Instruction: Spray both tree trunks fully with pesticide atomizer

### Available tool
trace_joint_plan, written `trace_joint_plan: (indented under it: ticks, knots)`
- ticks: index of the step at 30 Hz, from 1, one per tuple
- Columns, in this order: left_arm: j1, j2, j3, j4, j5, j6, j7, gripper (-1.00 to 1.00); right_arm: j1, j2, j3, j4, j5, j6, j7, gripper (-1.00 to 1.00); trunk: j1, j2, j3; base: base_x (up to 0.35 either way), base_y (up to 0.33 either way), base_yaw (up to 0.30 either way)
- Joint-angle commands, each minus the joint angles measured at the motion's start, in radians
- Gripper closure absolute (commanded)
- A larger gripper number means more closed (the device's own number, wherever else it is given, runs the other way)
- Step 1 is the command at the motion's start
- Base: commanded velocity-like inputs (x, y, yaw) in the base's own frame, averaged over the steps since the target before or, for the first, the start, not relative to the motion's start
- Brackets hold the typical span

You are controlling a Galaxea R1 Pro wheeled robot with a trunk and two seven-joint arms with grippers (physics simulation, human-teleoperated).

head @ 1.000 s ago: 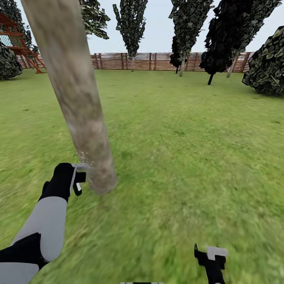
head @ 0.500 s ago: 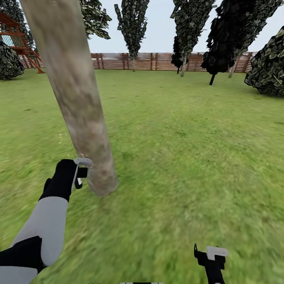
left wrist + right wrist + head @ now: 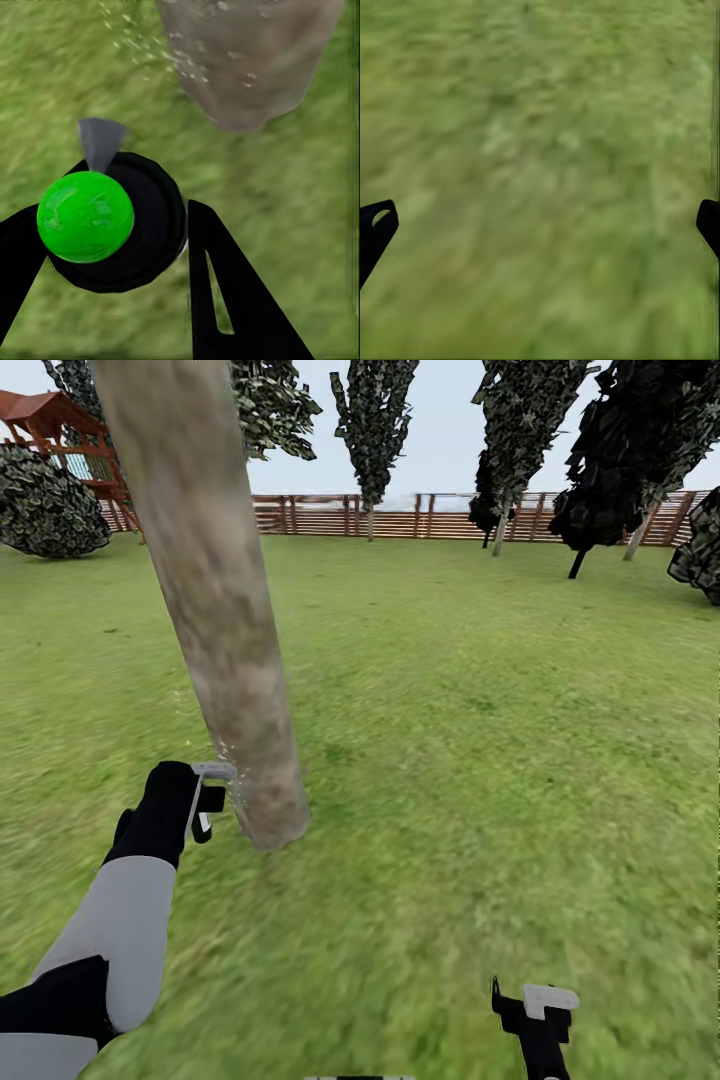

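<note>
A thick pale grey-brown mottled tree trunk [image 3: 225, 610] slants down to its base on the lawn, and that base also appears in the left wrist view [image 3: 247, 60]. My left gripper [image 3: 207, 800] hangs just left of the base, shut on the pesticide atomizer [image 3: 112, 225], a black body with a bright green ball and a grey nozzle aimed at the trunk. Tiny whitish pesticide specks [image 3: 180, 64] float against the bark [image 3: 236, 788]. My right gripper [image 3: 540, 1005] hangs low over bare grass, open, with black fingertips [image 3: 375, 229] far apart.
A brown slatted fence [image 3: 450, 518] closes the far side of the green lawn [image 3: 480, 710]. Dark columnar trees [image 3: 375, 420] stand along it. A red wooden play structure [image 3: 60, 430] and a round dark bush [image 3: 45, 510] sit at the far left.
The whole picture has shifted right, so the camera has turned left. My left gripper rose a little beside the trunk base, with specks still drifting there. The right arm kept still.
</note>
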Motion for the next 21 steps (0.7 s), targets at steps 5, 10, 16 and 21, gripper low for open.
trace_joint_plan:
  ticks: [5, 10, 16, 21]
  knots:
    - [-0.001, -0.001, 0.003, -0.001, -0.011, 0.003, -0.010, 1.00, -0.001, 0.000, -0.006, 0.001, 0.011, -0.002, -0.004, -1.00, 0.000, 0.000, -0.001, 0.000, -0.272, 0.002]
    - [-0.002, -0.001, 0.003, -0.001, -0.010, 0.003, -0.010, 1.00, -0.001, 0.000, -0.006, 0.001, 0.011, -0.002, -0.004, -1.00, 0.000, 0.000, -0.001, 0.016, -0.272, 0.000]
    - [-0.002, -0.001, 0.003, -0.001, -0.010, 0.003, -0.010, 1.00, -0.001, 0.000, -0.006, 0.001, 0.011, -0.002, -0.004, -1.00, 0.000, 0.000, -0.001, 0.081, -0.272, 0.000]
    - [0.005, -0.003, 0.004, 0.003, 0.011, 0.003, -0.010, 1.00, -0.001, 0.000, -0.006, 0.001, 0.011, -0.002, -0.004, -1.00, 0.000, 0.000, -0.001, 0.089, -0.272, 0.083]
